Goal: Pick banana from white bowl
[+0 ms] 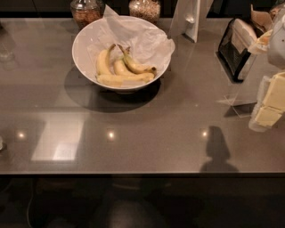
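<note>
The white bowl [82,46] stands at the back left of the grey counter, lined with crumpled white paper [144,38]. A few yellow bananas [122,71] lie in its front half, stems pointing up and back. My gripper [270,104] is at the far right edge of the view, pale yellow and white, raised over the counter and well to the right of the bowl. It holds nothing that I can see. Part of my arm [278,40] shows above it.
Two glass jars [86,11] [144,8] stand behind the bowl. A white upright stand [189,18] and a black holder [232,46] are at the back right. A clear plastic stand [242,91] sits beside my gripper. The counter's front edge [133,173] runs across the lower view.
</note>
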Robot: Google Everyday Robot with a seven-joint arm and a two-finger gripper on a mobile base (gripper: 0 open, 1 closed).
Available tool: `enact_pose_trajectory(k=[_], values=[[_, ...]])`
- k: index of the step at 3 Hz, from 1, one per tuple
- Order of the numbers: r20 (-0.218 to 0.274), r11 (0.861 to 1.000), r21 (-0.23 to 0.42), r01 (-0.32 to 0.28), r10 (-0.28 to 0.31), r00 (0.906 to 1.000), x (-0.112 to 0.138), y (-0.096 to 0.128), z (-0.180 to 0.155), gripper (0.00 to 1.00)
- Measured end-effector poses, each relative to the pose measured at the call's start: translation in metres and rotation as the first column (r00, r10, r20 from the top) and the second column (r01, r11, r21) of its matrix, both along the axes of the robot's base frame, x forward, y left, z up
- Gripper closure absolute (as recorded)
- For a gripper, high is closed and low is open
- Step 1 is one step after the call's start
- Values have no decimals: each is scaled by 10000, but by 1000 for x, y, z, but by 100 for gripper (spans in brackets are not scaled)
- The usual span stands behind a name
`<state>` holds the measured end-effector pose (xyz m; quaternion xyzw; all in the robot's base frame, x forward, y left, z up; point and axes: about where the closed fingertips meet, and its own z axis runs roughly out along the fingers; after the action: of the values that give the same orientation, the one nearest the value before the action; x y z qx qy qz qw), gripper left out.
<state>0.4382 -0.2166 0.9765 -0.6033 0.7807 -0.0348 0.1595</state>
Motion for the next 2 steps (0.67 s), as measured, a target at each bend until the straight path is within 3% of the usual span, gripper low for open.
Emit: enact_pose_trajectory(k=[2], values=[[265, 9994, 310, -173, 164, 9995, 4, 8, 3, 0]])
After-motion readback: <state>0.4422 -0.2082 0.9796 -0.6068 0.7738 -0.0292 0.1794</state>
